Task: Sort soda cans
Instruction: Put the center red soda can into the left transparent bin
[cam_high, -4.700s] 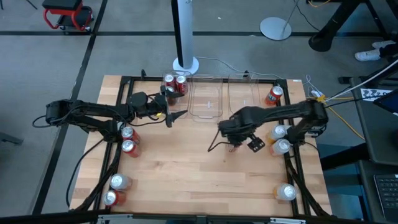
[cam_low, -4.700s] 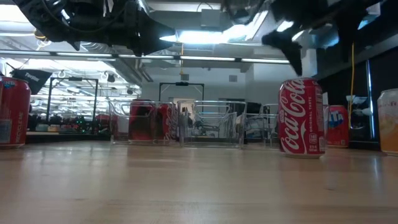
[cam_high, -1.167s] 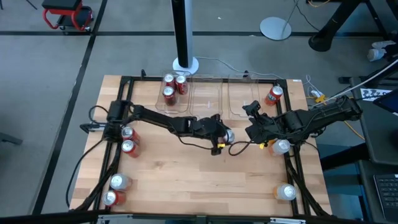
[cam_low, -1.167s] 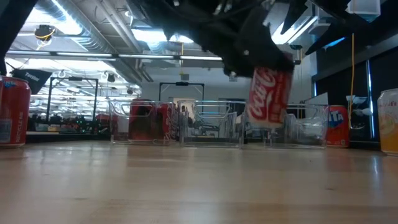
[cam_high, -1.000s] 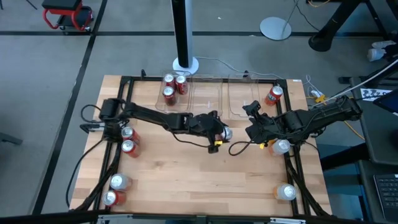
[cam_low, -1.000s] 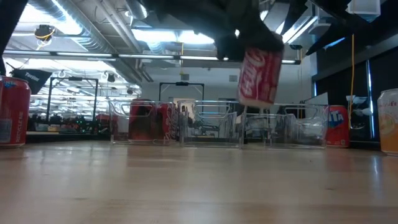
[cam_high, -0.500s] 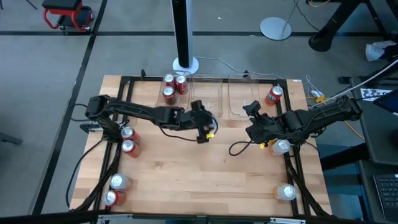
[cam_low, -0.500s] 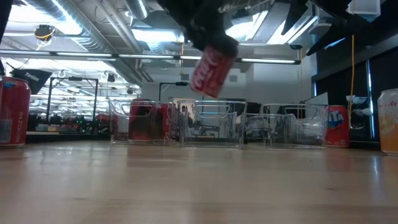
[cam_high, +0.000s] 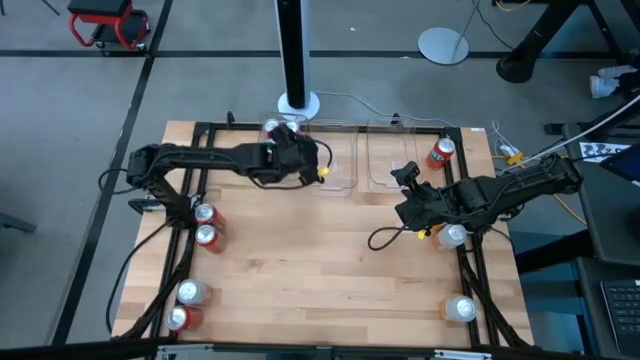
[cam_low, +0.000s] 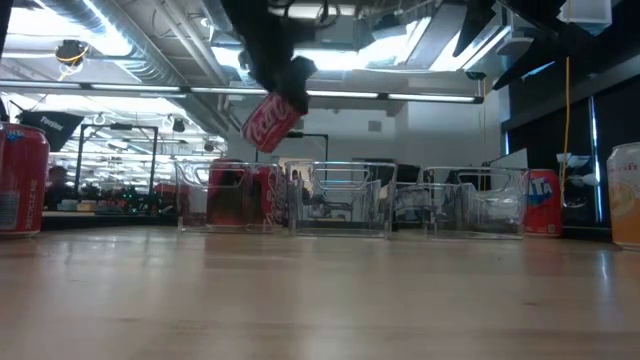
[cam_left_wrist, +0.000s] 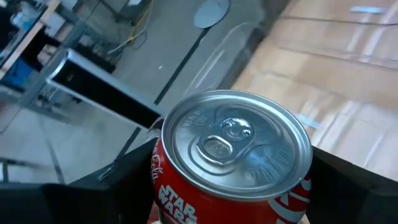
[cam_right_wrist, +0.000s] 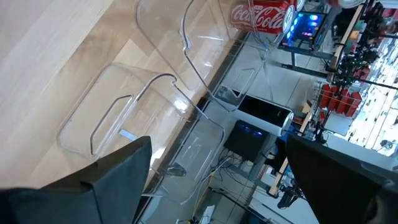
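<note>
From above, the left gripper (cam_high: 290, 152) is over the left bin (cam_high: 262, 172), at the far edge of the table (cam_high: 300, 290). It hides what it holds here. The right gripper (cam_high: 405, 180) hangs in the air just in front of the right bin (cam_high: 392, 160), with its fingers spread wide and nothing in them. The middle bin (cam_high: 335, 165) lies between the two grippers. Other cans sit along the table's sides; their labels are too small to read. The middle of the table, in front of the bins, is bare wood.

From table height, a red can (cam_low: 271, 122) hangs tilted above the left bin (cam_low: 235, 195), gripped from above. White looping letters show on it, but I cannot read them. Red cans (cam_low: 240, 195) stand inside that bin.

In the left wrist view, the can (cam_left_wrist: 231, 162) sits between the two dark fingers (cam_left_wrist: 124, 186), its silver top facing the camera. "STAR WARS" is written on its red side.

In the right wrist view, the bins (cam_right_wrist: 155, 112) look hazy, and a red can (cam_right_wrist: 264, 15) farther off reads "Coca-Cola".
</note>
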